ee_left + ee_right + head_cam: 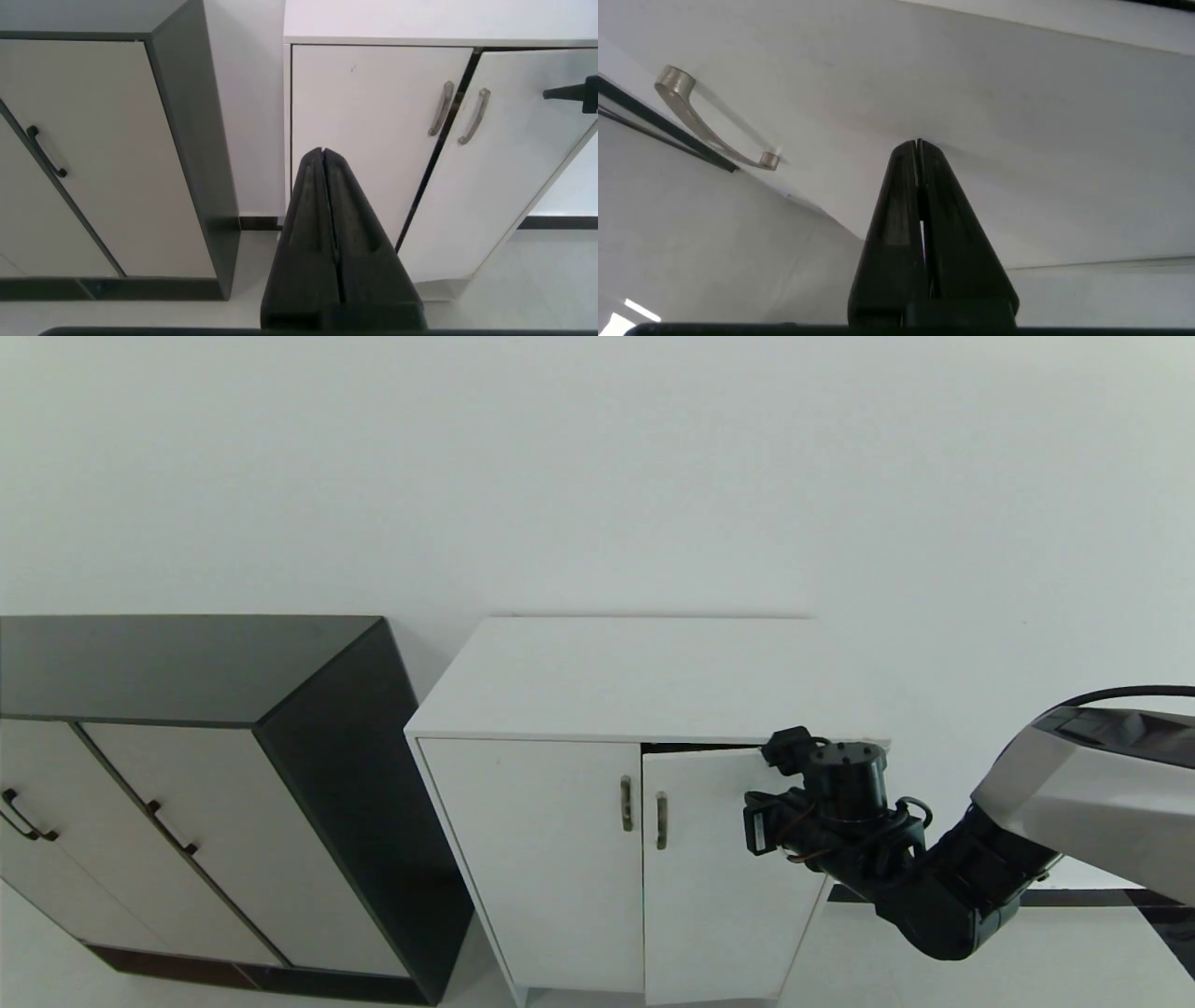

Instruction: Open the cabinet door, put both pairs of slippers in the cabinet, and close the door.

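Pale floor under a white cabinet and, just beside it, a black-sided cabinet

Left claw closed; right claw closed too.

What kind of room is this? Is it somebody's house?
Probably a plain indoor room, maybe an entryway or a test room; I can't tell which. A white cabinet and a dark cabinet stand side by side against a bare white wall.

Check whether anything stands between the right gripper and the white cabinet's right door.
Nothing visible does. The shut right gripper points straight at the bare face of the right door, clear of its handle.
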`<state>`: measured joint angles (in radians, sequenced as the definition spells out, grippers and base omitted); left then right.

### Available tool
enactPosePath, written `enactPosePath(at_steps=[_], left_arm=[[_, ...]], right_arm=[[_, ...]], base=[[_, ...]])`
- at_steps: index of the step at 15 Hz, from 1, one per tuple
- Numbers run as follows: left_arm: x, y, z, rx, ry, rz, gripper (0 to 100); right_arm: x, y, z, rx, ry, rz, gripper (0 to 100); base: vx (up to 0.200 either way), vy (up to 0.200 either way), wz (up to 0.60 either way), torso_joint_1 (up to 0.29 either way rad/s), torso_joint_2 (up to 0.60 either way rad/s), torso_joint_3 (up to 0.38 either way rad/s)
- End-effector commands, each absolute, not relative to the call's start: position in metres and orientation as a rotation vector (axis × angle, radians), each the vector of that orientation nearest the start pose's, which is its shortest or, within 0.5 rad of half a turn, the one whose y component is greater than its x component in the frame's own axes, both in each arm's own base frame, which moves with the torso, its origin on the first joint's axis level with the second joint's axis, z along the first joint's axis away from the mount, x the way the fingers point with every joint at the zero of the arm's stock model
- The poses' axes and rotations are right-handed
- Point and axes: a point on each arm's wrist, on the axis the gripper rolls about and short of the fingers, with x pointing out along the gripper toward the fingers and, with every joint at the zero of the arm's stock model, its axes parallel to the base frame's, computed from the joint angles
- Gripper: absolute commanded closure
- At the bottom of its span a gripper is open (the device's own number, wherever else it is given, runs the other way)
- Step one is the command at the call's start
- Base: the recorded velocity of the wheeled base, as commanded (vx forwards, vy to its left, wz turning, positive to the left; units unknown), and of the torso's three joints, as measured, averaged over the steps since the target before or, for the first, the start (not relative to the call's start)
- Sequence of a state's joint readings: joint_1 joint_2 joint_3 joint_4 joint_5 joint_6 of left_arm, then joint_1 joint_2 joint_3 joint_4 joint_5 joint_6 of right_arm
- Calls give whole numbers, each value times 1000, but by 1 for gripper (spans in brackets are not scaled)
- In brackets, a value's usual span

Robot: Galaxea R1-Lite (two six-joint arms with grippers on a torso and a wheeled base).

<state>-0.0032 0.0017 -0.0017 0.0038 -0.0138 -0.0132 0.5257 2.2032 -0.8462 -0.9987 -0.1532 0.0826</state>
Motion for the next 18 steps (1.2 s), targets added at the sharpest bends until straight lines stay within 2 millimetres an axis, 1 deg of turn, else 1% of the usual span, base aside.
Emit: enactPosePath(at_steps=[1, 9, 18], left_arm=[[-23, 0, 75, -14, 5, -17, 100], [-23, 0, 75, -14, 5, -17, 100], [-23, 0, 76, -14, 3, -17, 100]], right_arm=[[337, 188, 47, -40, 361, 345, 100], [342, 187, 45, -38, 360, 337, 100], [350, 184, 37, -40, 370, 322, 100]], base=[[0, 0, 0, 0, 0, 0], [0, 0, 0, 0, 0, 0], [0, 0, 0, 0, 0, 0]])
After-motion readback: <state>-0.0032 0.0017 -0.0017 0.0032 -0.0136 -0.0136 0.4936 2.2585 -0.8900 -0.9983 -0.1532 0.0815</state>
